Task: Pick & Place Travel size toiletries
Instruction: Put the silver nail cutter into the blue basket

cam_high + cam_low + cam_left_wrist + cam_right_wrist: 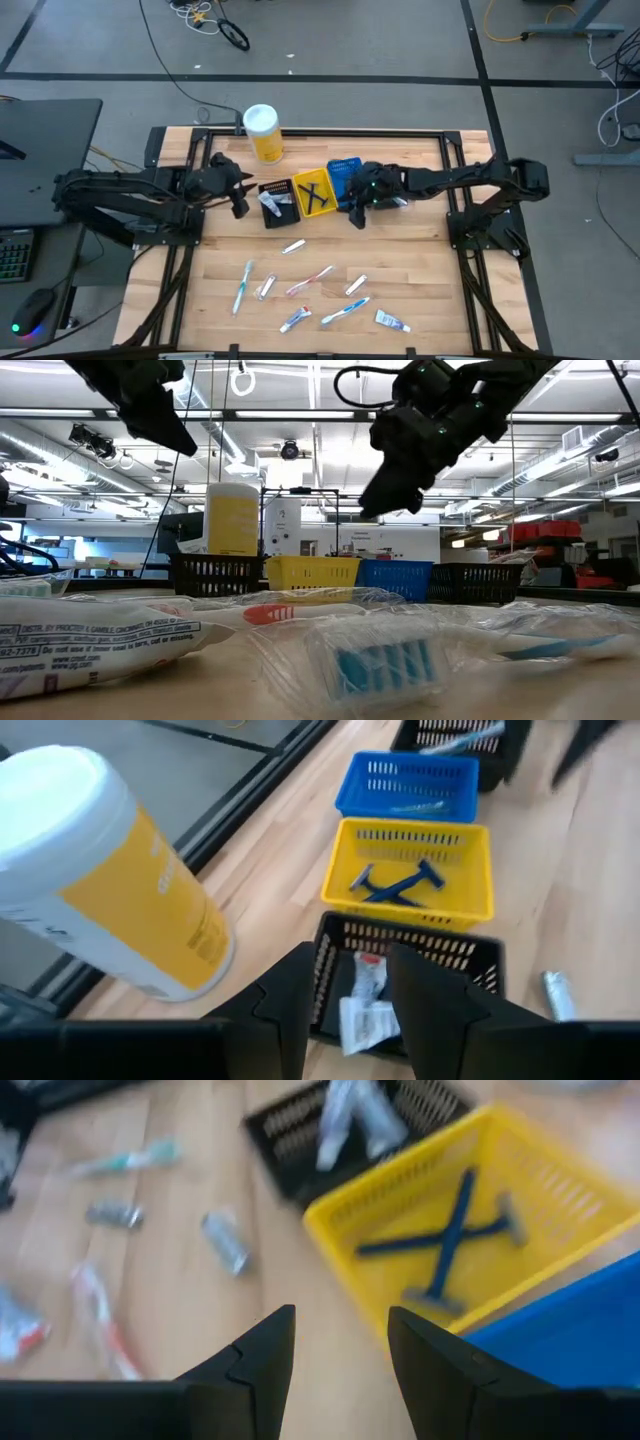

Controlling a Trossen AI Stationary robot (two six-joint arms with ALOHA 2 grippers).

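Blurred wrapped toothbrush [385, 660] lies nearest; left gripper [345, 1010] and right gripper [340, 1365] both parted, empty.

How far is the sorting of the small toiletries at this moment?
Done: two razors lie in the yellow bin, tubes in the black bin. In hand: nothing; the left claw and right claw hang open, empty, above the bins. Left: about eight toiletries on the table.

Four bins [313, 192], two razors [395, 885], one yellow canister [263, 132].
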